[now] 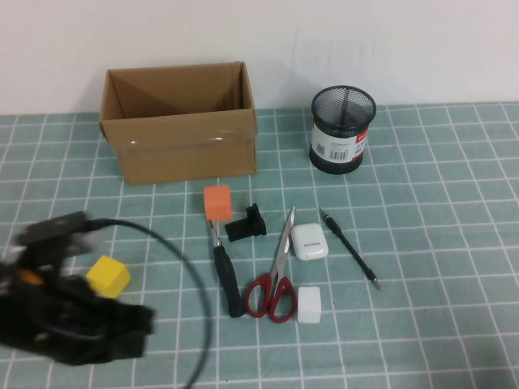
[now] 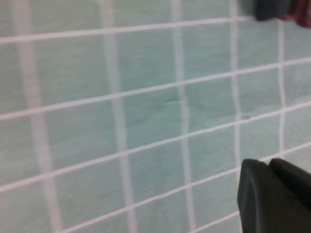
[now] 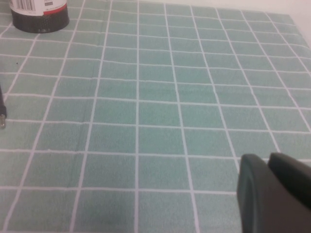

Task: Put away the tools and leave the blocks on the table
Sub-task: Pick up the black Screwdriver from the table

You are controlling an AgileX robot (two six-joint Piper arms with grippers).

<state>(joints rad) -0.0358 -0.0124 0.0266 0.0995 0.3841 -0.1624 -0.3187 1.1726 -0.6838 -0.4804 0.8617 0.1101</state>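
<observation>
Teal grid table (image 1: 454,324), white wall behind; the right third is open and bare. Near left, the left gripper (image 1: 61,239) is just beside the yellow block (image 1: 108,275); it's shut. Right gripper (image 3: 274,194) is low over bare mat, also shut. Mid-table lie the white block (image 1: 309,305), red-handled scissors (image 1: 274,279), black-handled screwdriver (image 1: 227,275) with its tip at the orange block (image 1: 217,202), and the thin pen-like tool (image 1: 350,247). Farthest are the cardboard box (image 1: 182,146) and mesh cup (image 1: 342,130).

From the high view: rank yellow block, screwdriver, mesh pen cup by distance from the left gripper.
Left gripper is at the near left; right gripper is out of that view.
1. Yellow block, just beside it.
2. Screwdriver, centre.
3. Mesh pen cup, far right.
</observation>
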